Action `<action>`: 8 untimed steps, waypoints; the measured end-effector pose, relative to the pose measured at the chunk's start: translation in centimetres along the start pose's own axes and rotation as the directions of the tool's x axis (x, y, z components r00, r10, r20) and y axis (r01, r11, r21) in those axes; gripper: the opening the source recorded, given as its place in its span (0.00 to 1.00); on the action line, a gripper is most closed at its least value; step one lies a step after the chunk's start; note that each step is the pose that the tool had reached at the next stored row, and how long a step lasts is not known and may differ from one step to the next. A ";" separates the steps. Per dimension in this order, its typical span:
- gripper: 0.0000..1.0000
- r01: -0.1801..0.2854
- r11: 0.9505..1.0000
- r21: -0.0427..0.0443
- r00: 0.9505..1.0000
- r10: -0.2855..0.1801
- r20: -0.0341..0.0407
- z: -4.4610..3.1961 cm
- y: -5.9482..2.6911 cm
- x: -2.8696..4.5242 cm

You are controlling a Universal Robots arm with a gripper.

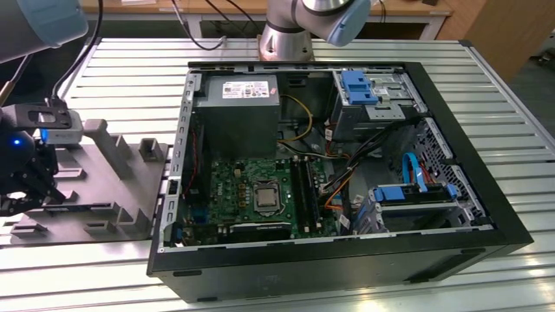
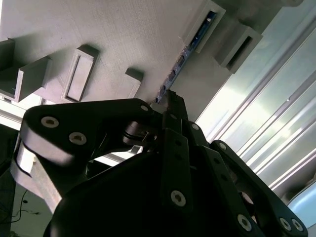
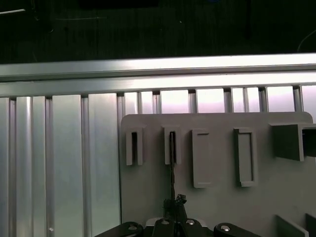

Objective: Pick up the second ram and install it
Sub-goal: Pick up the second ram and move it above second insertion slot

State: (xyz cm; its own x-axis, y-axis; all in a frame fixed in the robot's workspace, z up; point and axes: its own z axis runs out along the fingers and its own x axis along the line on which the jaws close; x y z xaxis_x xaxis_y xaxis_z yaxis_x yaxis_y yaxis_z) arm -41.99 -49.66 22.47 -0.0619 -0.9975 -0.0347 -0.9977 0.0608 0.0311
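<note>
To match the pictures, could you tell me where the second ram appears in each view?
Exterior view: second ram at the exterior view's left, on the grey fixture.
Second wrist view: blue-green strip by the gripper.
First wrist view: a thin dark edge-on line.
Shared landmark: grey fixture.

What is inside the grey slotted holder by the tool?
A slim blue-green memory stick stands on edge in the grey slotted holder, its near end at the black tool. Its far end is partly covered by a raised slot block.

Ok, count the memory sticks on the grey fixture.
1: the second ram, seated edge-up in a slot of the grey fixture, with the gripper at its end. Others may be hidden.
</note>
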 end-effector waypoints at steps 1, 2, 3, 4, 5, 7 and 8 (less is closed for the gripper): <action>0.10 0.000 1.000 0.000 1.000 0.000 0.000 0.08 0.03 0.00; 0.10 0.000 1.000 0.000 1.000 0.000 0.000 0.17 0.06 0.01; 0.10 0.000 1.000 0.000 1.000 0.000 0.000 0.26 0.10 0.02; 0.10 0.000 1.000 0.000 1.000 0.000 0.000 0.35 0.15 0.01; 0.10 0.000 1.000 0.000 1.000 0.000 0.000 0.43 0.19 0.01; 0.10 0.000 1.000 0.000 1.000 0.000 0.000 0.54 0.22 0.02; 0.10 0.000 1.000 0.000 1.000 0.000 0.000 0.59 0.24 0.02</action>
State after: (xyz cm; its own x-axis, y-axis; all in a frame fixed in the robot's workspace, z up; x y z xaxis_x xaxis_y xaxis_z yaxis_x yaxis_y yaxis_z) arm -42.25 -49.64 21.89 -0.0617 -0.9975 -0.0346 -0.9977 0.0607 0.0311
